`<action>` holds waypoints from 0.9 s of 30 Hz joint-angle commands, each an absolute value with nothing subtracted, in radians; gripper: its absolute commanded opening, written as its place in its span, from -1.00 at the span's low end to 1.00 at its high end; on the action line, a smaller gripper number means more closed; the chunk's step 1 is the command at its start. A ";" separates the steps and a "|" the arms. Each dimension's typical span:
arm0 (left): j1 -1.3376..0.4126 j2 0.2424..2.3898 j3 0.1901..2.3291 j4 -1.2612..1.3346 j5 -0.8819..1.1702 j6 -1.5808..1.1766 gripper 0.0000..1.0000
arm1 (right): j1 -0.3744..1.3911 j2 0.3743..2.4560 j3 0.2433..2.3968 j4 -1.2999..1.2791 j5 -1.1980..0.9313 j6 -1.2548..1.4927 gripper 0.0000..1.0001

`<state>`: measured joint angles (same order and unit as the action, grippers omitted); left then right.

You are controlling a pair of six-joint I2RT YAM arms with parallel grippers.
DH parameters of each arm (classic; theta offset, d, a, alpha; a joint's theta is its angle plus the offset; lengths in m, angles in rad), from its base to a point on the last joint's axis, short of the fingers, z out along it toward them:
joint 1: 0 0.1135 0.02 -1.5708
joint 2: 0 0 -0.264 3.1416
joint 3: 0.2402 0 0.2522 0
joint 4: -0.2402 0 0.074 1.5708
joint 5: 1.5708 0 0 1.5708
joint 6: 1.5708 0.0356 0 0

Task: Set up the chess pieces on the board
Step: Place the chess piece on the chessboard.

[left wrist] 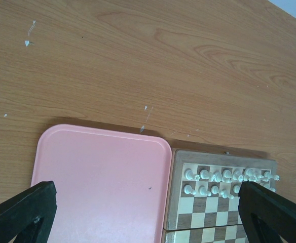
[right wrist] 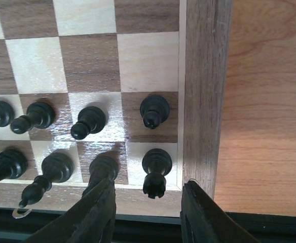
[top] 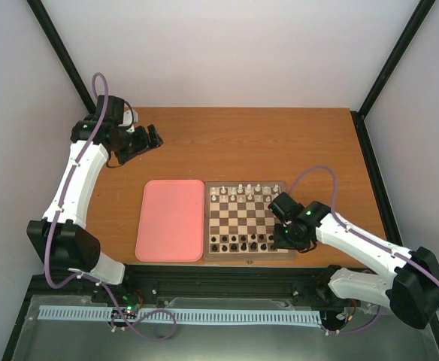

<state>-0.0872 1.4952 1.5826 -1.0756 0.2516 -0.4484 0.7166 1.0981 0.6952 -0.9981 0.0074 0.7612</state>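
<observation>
Overhead view is evenly, softly lit, nothing blown out; only faint shadows are thrown on the table [top: 280, 143]. The chess pieces [top: 234, 242] are rendered tiny and mushy there. Right wrist view: a pale sheen is picked up on the board [right wrist: 112, 137], and the fingers [right wrist: 95, 217] at the bottom are blurred. Left wrist view: a thin shadow is cast along the far edge of the pink tray [left wrist: 102, 172].

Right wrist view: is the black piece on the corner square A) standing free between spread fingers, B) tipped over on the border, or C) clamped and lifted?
A: the black piece stands upright on the board's corner square, with the right gripper's fingers apart on either side and a gap showing at each.
</observation>
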 commanded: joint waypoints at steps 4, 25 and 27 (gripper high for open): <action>-0.092 1.497 1.598 -1.068 0.249 -0.433 0.99 | 0.709 1.137 0.720 -0.992 0.013 0.772 -0.42; -0.093 1.487 1.581 -1.060 0.247 -0.433 0.99 | 0.709 1.111 0.699 -0.994 -0.029 0.766 -0.49; -0.093 1.489 1.582 -1.060 0.249 -0.433 0.99 | 0.709 1.104 0.698 -1.013 -0.010 0.773 -0.48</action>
